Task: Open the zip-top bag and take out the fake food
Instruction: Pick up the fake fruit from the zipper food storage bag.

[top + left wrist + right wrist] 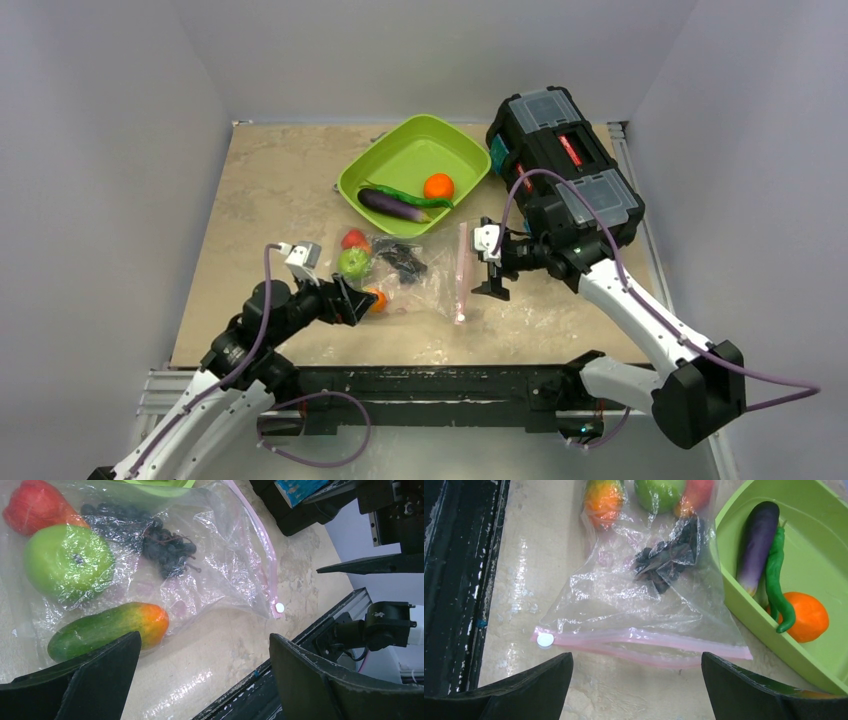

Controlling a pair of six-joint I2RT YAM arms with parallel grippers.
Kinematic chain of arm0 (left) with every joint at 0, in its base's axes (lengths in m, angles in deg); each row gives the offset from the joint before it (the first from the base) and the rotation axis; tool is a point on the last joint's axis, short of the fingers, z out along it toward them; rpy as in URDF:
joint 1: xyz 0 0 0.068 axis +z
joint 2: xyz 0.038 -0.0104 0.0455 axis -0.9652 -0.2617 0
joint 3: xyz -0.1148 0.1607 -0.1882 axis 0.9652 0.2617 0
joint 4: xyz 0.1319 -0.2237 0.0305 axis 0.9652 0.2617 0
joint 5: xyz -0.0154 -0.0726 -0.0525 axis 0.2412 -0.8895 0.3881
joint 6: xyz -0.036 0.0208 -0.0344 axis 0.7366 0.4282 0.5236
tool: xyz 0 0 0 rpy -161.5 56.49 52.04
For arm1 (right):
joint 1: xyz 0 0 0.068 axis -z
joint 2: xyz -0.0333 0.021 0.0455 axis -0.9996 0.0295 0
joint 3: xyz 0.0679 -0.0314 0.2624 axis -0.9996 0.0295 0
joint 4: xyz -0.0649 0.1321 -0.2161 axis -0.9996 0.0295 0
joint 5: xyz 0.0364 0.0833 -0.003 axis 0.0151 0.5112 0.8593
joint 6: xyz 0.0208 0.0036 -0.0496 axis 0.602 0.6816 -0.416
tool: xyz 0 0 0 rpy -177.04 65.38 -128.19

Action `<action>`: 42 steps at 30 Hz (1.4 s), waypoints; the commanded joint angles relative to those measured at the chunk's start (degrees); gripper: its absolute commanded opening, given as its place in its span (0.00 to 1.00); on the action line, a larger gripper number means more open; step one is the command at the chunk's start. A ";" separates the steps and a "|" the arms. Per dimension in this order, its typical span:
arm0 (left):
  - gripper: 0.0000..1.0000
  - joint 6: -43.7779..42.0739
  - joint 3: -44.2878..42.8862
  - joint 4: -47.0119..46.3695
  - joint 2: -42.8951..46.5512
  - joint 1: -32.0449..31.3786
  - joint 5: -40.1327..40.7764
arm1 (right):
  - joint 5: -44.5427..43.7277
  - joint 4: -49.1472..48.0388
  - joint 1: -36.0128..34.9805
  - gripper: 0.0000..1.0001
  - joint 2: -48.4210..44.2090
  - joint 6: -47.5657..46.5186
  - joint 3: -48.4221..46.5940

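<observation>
With both pairs of jaws open and empty, the right gripper point(636, 672) should nip one lip of the pink zip strip point(644, 641) just ahead between them, while the left gripper point(204, 645) pins the clear crinkly zip-top bag point(220, 565) beside the glossy plastic fake food point(70, 562) before its jaws.

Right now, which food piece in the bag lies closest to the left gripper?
The green-and-orange piece, just ahead of the left gripper; the round green fruit, red fruit and grapes lie farther off.

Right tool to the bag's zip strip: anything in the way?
Nothing visible. The right tool is open, and in the right wrist view only bare table lies between it and the pink zip strip of the zip-top bag. The green tray sits off to one side, clear of that path.
</observation>
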 commanded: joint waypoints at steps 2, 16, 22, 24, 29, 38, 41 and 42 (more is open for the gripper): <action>0.99 0.33 -0.41 -3.90 -1.06 0.08 -0.91 | -0.63 -5.46 0.69 0.99 -0.54 0.11 2.80; 0.99 -0.35 -0.09 -5.55 -4.81 0.11 -0.73 | 1.22 -4.64 2.08 0.99 3.88 2.51 2.01; 0.99 -0.72 -0.22 -5.39 -5.48 0.11 -0.25 | -0.31 -6.93 2.07 0.99 2.81 1.79 3.82; 0.99 -0.77 -0.39 -5.29 -5.89 0.03 0.00 | -0.47 -7.08 2.07 0.99 2.12 0.30 4.60; 0.99 -1.13 -0.99 -5.11 -7.44 0.10 0.28 | -2.60 -7.55 2.15 0.99 2.24 -0.22 4.88; 0.99 -1.47 -1.39 -5.23 -8.92 0.08 0.41 | -4.86 -8.84 2.11 0.99 3.06 3.53 3.81; 0.99 -2.87 -2.13 -5.60 -10.37 0.07 1.55 | -7.52 -10.27 2.09 0.99 2.83 3.19 4.69; 0.98 -3.41 -2.54 -5.48 -11.42 0.05 2.16 | -8.52 -10.75 2.08 0.99 2.90 3.14 4.87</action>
